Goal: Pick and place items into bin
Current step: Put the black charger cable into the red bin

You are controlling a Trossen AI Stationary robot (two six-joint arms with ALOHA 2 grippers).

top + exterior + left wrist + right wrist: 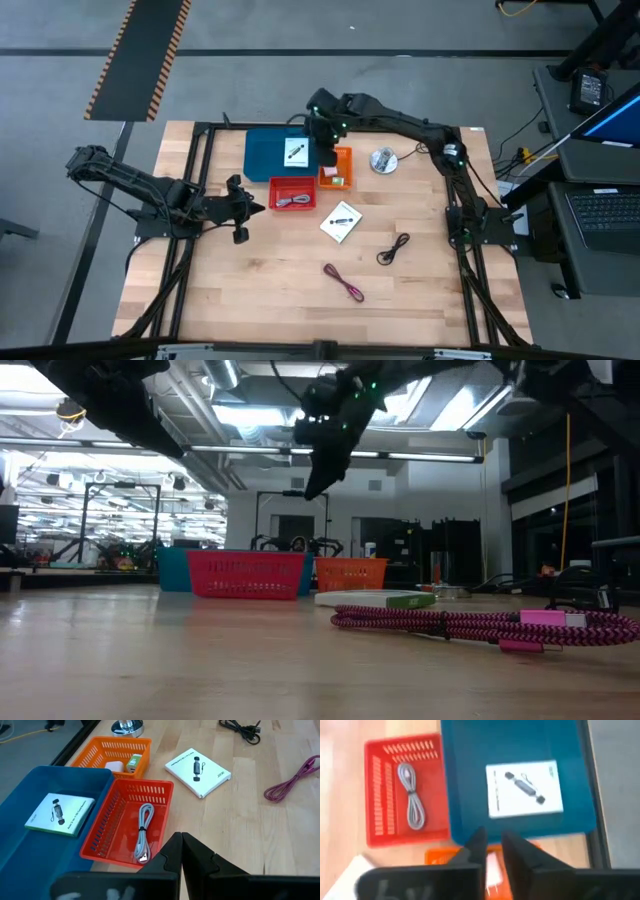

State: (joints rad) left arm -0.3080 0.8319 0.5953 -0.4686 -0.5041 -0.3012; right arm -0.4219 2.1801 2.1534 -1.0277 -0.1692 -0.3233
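Butcher-block table, three bins near its far edge, loose stock in front.

Left gripper: mine, parked in the air beside the red basket, fingers pressed together, carrying nothing.

Blue bin: one white boxed card lay flat inside.

Red basket: touching the blue bin's near edge; one grey coiled cable inside.

Right gripper: mine, raised above the seam between the blue bin and the orange basket; fingers nearly together with a thin gap, nothing between them.

Orange basket: small white and green pieces inside.

Second white boxed card: on bare wood, near the red basket, not yet binned.

Dark-red braided cable: loose, toward the near edge.

Black coiled cable: loose, right of the card.

Handling note, by my judgement: the card was the nearest unplaced item. I needed to spread the right fingers wide, come down square over its narrower sides, and lift level, since a flat box slips when pinched at a corner.
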